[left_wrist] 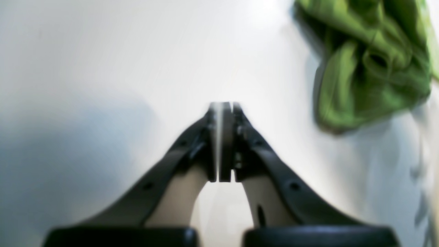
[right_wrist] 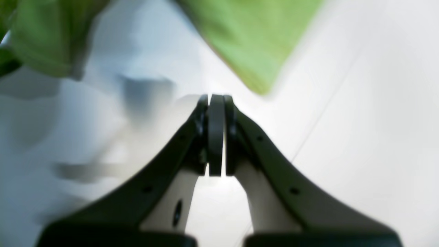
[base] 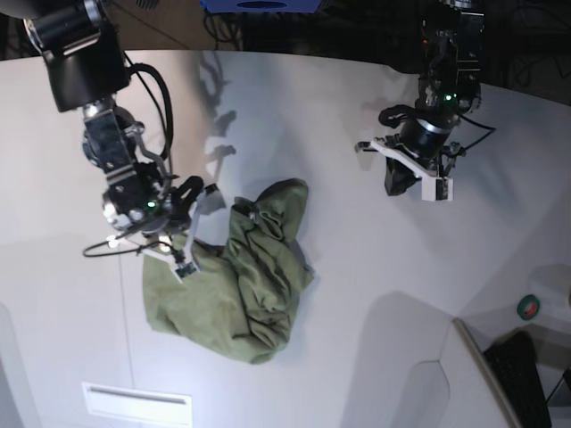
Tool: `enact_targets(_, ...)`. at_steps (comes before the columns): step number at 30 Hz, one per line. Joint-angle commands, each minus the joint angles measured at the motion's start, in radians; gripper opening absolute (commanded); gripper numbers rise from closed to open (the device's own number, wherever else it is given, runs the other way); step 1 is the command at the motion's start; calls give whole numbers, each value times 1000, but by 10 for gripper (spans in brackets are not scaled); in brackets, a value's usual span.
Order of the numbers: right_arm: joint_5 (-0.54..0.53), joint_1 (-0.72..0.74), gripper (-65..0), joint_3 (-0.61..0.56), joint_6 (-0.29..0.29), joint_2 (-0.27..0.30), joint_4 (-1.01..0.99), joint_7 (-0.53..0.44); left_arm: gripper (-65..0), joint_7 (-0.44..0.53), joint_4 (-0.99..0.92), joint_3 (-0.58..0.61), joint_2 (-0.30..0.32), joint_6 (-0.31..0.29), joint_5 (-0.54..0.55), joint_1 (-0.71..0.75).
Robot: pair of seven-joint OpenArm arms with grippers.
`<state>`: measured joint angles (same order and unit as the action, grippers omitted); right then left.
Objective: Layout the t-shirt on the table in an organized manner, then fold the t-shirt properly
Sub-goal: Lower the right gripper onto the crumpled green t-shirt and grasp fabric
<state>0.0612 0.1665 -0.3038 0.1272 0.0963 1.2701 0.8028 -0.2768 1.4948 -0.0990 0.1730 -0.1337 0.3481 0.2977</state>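
— Well, what did I have at frame left?
— My right gripper [base: 189, 242], jaws pressed together on nothing, hung at the edge of the crumpled t-shirt [base: 239, 281] heaped mid-table [base: 357, 267].
— And farther right?
— My left gripper [base: 399, 181], also clamped empty, hovered well apart from the cloth.

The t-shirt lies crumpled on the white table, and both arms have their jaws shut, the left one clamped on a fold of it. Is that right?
Not quite. The left gripper is shut, but on nothing: the left wrist view shows its jaws closed over the bare table, with the t-shirt off to one side. The rest holds: the shirt is crumpled and the right gripper is shut too.
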Motion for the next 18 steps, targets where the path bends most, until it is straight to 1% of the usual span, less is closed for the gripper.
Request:
enact_targets(1,50,32,-650,-24,-25,1,-22,-39,-650,21,19,-15,10,6,3,-1)
enact_targets(4,203,35,-650,-56,-149,-43,-108,-170,-650,23,19,-15,23,6,3,16)
enact_targets(5,253,32,-650,-57,-179,-57,-122,-193,-650,23,19,-15,27,6,4,24)
enact_targets(7,323,31,-650,-61,-180,-79,-131,-191,-650,23,19,-15,27,6,4,30)
enact_targets(9,331,31,-650,-54,-154,-97,-123,-167,-650,21,25,-15,27,6,4,39)
enact_targets(10,331,31,-614,-59,-133,-103,-123,-148,-650,21,28,-15,27,6,4,41)
enact_targets(11,331,31,-507,-62,-100,-106,-123,-136,-650,21,31,-15,27,6,4,41)
enact_targets(13,331,31,-323,-57,-27,-108,-123,-139,-650,21,34,-15,27,6,4,42)
enact_targets(14,331,29,-263,-54,-5,-108,-123,-156,-650,21,36,-15,26,6,4,42)
enact_targets(15,331,25,-215,-53,-7,-108,-123,-179,-650,21,36,-14,24,6,6,41)
enact_targets(16,331,18,-189,-53,-14,-108,-123,-202,-650,21,36,-11,23,6,6,39)
enact_targets(18,331,18,-182,-53,-19,-108,-125,-228,-650,20,34,-6,23,6,4,36)
